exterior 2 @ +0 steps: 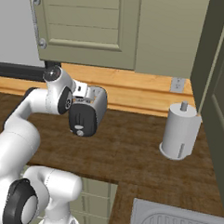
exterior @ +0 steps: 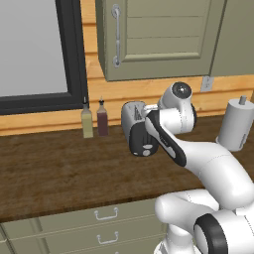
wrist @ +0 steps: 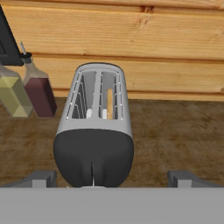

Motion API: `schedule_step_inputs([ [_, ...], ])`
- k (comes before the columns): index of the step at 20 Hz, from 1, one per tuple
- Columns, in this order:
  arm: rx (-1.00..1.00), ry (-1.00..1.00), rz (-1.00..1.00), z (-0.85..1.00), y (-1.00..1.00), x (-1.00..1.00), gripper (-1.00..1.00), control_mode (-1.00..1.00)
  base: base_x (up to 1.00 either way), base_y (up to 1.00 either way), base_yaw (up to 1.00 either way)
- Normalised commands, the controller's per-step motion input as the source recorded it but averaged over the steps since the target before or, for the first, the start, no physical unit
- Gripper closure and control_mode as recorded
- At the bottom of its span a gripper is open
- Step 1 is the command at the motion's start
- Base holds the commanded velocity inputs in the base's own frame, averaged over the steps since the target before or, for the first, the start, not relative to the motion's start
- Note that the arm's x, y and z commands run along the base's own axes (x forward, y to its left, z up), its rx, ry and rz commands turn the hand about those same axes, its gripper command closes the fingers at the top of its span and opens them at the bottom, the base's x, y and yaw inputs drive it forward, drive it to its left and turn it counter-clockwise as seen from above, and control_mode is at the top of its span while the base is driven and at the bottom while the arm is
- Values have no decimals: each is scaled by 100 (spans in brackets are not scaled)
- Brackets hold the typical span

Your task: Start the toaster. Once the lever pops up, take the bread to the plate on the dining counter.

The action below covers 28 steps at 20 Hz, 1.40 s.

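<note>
Apparently open pincer faces toaster

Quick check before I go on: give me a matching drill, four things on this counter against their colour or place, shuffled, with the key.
Things:
1. toaster
2. bread
3. paper-towel roll
4. the two bottles

Descriptions:
A. white cylinder, standing on the counter to the right of the toaster
B. against the wall under the window, left of the toaster
C. silver-grey body with a black end panel
D. tan slice standing in a toaster slot

Pairs: 1-C, 2-D, 3-A, 4-B
</note>
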Motion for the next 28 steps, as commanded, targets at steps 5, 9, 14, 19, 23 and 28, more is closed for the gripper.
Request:
schedule_step_inputs([
  [5,0,0,0,0,0,0,-100,-100,0,0,0],
  [9,0,0,0,0,0,0,-100,-100,0,0,0],
  [14,0,0,0,0,0,0,-100,-100,0,0,0],
  [19,0,0,0,0,0,0,-100,-100,0,0,0],
  [23,0,0,0,0,0,0,-100,-100,0,0,0],
  [28,0,0,0,0,0,0,-100,-100,0,0,0],
])
